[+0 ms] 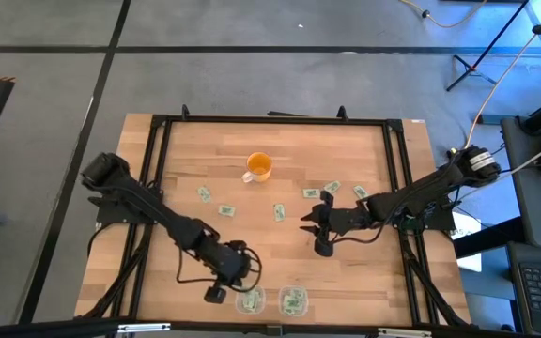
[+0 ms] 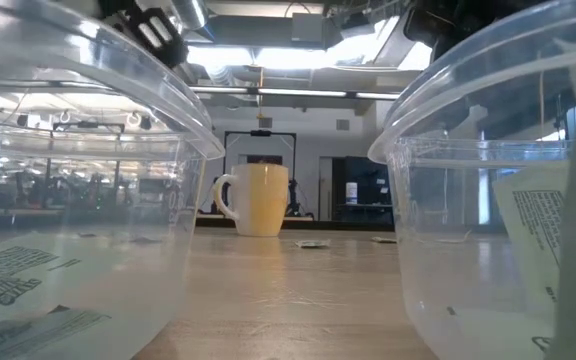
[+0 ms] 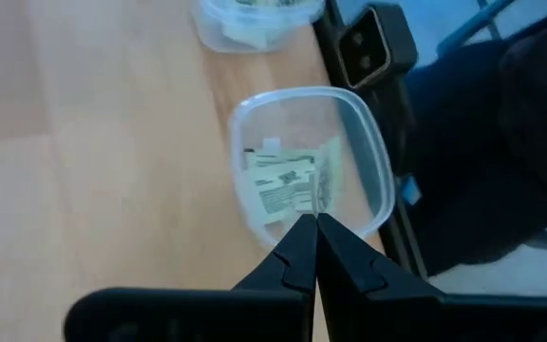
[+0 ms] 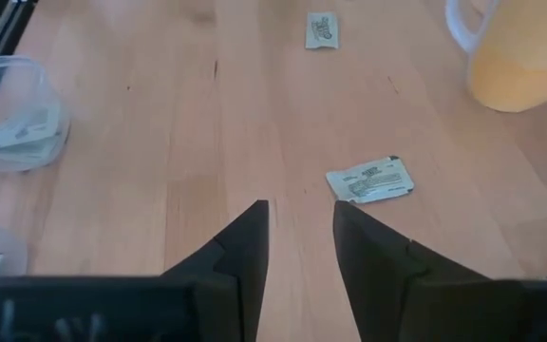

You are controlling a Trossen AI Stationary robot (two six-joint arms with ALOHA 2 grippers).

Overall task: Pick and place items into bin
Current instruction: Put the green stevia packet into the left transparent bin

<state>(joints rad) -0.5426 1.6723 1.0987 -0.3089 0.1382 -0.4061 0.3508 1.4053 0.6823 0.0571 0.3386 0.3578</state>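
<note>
While the pale wooden table (image 1: 280, 272) carries the whole arrangement, two clear plastic bins stand side by side at its near edge, the left bin (image 1: 250, 300) and the right bin (image 1: 293, 299), each already holding several packets. An orange cup (image 1: 258, 167) stands toward the far side and is no part of the task. Six small flat pale green and white packets lie loose across the middle, among them one (image 1: 279, 212) near the centre. The right gripper (image 1: 310, 222) hovers just beside this packet with its fingers parted and nothing between them; its wrist view shows the packet (image 4: 370, 180) a little ahead and to one side of the gap. A good pick probably calls for centring the jaws over the packet's short width before descending. The left gripper (image 1: 216, 294) sits closed on a packet just beside the left bin.
</note>
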